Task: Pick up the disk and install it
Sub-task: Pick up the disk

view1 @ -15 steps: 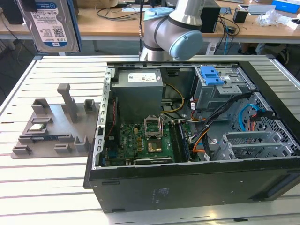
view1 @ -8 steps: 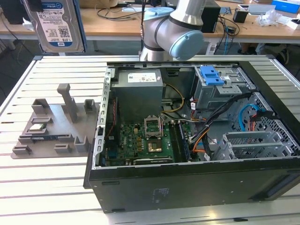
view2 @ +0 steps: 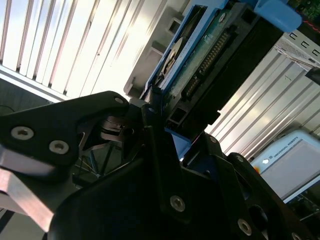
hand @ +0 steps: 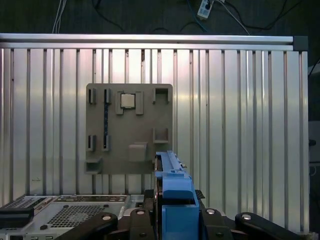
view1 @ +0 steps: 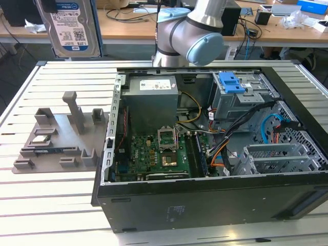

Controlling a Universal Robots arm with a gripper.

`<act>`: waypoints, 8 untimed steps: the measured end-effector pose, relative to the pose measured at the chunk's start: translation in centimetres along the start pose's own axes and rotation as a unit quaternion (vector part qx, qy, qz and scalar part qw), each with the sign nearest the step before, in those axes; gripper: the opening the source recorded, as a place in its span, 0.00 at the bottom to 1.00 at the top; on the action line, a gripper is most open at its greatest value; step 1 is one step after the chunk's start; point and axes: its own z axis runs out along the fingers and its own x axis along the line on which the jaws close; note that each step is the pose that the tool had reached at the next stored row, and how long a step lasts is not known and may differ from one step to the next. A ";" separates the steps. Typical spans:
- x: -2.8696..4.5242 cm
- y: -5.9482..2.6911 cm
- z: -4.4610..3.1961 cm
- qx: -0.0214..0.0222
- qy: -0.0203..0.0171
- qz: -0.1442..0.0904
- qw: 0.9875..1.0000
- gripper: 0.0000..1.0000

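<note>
Gripper (hand: 173,210) — fingers clamped on the blue-framed hard drive (view1: 69,28), held upright above the slatted table (view1: 51,205) near the grey fixture tray (view1: 56,148) — open computer case (view1: 205,205) alongside.

The supporting surface is a silver aluminium table top (view1: 56,205) built from parallel ribbed profiles with dark slots between them; the first wrist view shows it (hand: 240,125) ending at a cross rail. Two items lie directly on it. A flat grey plastic fixture plate (view1: 56,136) with raised posts and pockets lies flat towards the exterior view's left (hand: 125,130). A black open computer tower case (view1: 205,205) lies on its side just beside the plate, towards the exterior view's right.
</note>
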 end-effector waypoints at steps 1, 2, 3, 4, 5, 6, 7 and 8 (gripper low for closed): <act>0.00 -0.20 -0.01 0.000 0.000 0.000 1.000 0.37; 0.00 -0.40 -0.02 0.000 0.000 0.000 1.000 0.37; 0.00 -0.58 -0.02 0.000 0.000 0.000 1.000 0.37; 0.00 -0.77 -0.02 0.000 0.000 0.000 1.000 0.37; 0.00 -1.04 -0.03 0.000 0.000 0.000 1.000 0.37; 0.00 -1.27 -0.03 0.000 0.000 0.000 1.000 0.37; -0.01 -1.44 -0.05 0.000 0.000 0.000 1.000 0.37; -0.01 -1.79 -0.05 0.000 0.000 0.000 1.000 0.37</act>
